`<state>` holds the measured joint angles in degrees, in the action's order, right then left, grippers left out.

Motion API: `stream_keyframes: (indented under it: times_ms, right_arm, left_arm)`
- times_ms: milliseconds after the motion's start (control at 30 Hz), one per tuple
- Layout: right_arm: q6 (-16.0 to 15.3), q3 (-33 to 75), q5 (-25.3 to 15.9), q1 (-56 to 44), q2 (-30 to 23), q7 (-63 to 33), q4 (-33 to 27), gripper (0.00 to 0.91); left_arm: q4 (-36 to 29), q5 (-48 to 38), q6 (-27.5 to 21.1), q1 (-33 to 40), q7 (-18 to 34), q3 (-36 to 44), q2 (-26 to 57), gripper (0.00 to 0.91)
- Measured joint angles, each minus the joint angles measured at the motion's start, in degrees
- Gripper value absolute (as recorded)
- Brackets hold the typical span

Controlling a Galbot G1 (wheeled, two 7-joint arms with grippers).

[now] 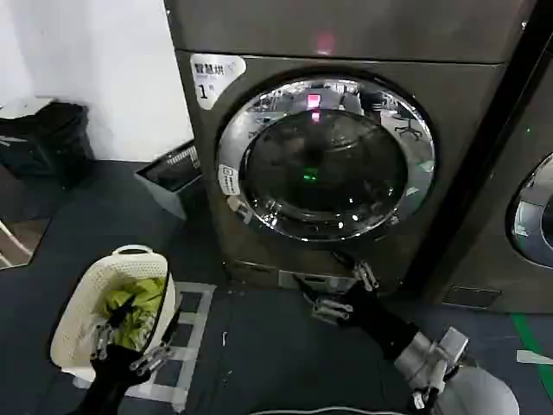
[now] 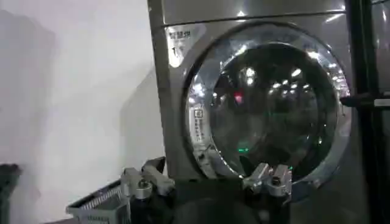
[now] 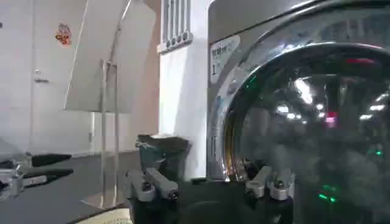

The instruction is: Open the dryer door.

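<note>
Dryer door [image 1: 324, 160]: large round porthole, wide chrome rim, dark tinted glass centre. Seated flush in the front of a dark grey machine [image 1: 346, 35]; judged still closed. A green light and a pink light reflect in the glass.

Right gripper [image 1: 344, 292]: low before the machine, just beneath the door's lower rim, fingers spread apart and holding nothing. From it the door lies up and ahead, a little toward the robot's left. It is clearly the nearer effector. In the right wrist view the chrome rim [image 3: 234, 122] curves close beyond the fingertips [image 3: 274, 179].

Left gripper [image 1: 134, 341]: well apart from the door, hovering over a white laundry basket [image 1: 78, 303] containing yellow-green cloth [image 1: 138, 298]; fingers open, empty. Apparently idle.

Labels: white sticker [image 1: 212, 78] on the upper corner of the machine front, bearing a "1" and a line of characters too small to read. Small white label [image 1: 229, 180] on the door's rim, on the robot's left side, text illegible.

Adjacent: partly seen round door of a neighbouring machine [image 1: 536, 212] on the robot's right; dark bin [image 1: 168, 177] on the floor to the left.
</note>
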<state>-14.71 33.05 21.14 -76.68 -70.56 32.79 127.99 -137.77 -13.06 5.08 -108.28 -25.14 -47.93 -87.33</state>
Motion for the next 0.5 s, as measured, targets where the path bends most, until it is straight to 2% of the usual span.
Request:
stream_keyframes:
  times_ms: [200, 300, 500]
  right_arm:
    - [-0.62, -4.15, 9.44, 10.26, 6.44, -1.95, -8.47, 0.907]
    - [-0.82, -7.12, 10.26, 15.73, 8.26, -1.50, -11.77, 0.907]
    - [-0.23, -14.66, 8.50, 25.38, 8.07, -3.33, -17.83, 0.907]
  left_arm:
    - [0.10, 0.37, 0.29, -0.14, -1.26, 0.72, 0.69, 0.907]
    - [1.33, 0.02, 0.94, 0.33, -1.84, 0.73, 1.14, 0.907]
    - [2.04, 0.04, 0.35, 0.44, -1.12, 0.48, 0.50, 0.907]
